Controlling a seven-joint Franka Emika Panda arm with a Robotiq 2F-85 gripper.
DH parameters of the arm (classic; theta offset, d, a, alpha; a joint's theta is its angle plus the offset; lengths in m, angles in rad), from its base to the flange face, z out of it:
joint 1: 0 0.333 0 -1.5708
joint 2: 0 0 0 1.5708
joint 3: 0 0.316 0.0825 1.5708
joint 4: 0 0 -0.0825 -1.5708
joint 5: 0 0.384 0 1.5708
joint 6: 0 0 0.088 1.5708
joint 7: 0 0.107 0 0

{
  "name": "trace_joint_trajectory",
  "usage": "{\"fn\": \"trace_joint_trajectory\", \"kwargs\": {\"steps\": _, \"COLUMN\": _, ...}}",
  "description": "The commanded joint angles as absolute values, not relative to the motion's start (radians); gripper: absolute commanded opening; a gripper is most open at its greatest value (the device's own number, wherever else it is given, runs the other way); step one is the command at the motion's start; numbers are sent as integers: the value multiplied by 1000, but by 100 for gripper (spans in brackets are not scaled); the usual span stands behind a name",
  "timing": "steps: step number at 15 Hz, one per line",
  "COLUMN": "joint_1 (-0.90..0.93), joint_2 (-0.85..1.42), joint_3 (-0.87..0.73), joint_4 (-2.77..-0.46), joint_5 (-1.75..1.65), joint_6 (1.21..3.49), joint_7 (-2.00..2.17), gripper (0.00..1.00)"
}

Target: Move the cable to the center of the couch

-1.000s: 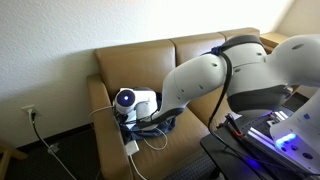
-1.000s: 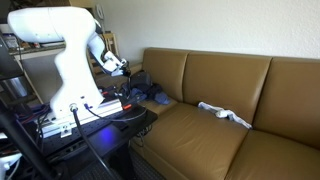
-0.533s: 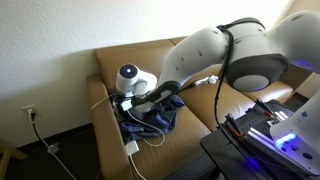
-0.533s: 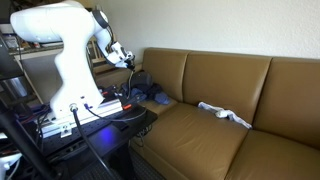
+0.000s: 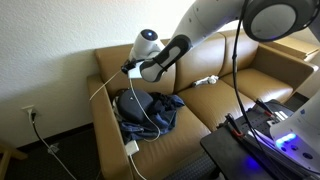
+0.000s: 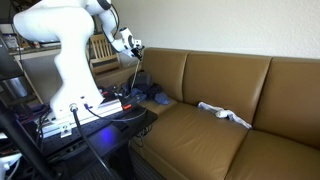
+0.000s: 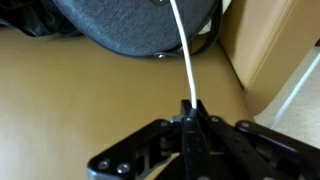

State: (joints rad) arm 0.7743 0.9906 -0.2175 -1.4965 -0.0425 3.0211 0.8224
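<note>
Cable pinched in the gripper, high over the couch's end seat.

I see the gripper (image 7: 188, 112) clamped on the white cable (image 7: 181, 50) — the fingers meet on the cord in the wrist view. In an exterior view it hangs above the couch (image 5: 200, 112) at the end seat by the armrest, over a dark bundle of fabric (image 5: 152, 108) lying there. The cable drops to a white adapter (image 5: 131, 147) at the couch's front edge — well apart from the middle cushion, where a white object (image 5: 205, 80) lies.
</note>
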Motion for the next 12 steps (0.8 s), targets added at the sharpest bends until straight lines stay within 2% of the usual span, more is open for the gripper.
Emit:
{"fn": "trace_joint_trajectory", "kwargs": {"steps": 1, "joint_1": 709, "joint_2": 839, "joint_3": -170, "joint_4": -1734, "joint_5": 64, "joint_6": 3201, "joint_7": 814, "gripper": 1}}
{"fn": "trace_joint_trajectory", "kwargs": {"steps": 6, "joint_1": 696, "joint_2": 710, "joint_3": -189, "joint_4": -1978, "joint_5": 337, "joint_6": 3480, "joint_7": 795, "gripper": 1}}
{"fn": "trace_joint_trajectory", "kwargs": {"steps": 9, "joint_1": 822, "joint_2": 639, "joint_3": -373, "joint_4": -2086, "joint_5": 459, "joint_6": 3467, "joint_7": 881, "gripper": 1}}
{"fn": "trace_joint_trajectory", "kwargs": {"steps": 12, "joint_1": 880, "joint_2": 561, "joint_3": -488, "joint_4": -2212, "joint_5": 574, "joint_6": 3462, "joint_7": 905, "gripper": 1}}
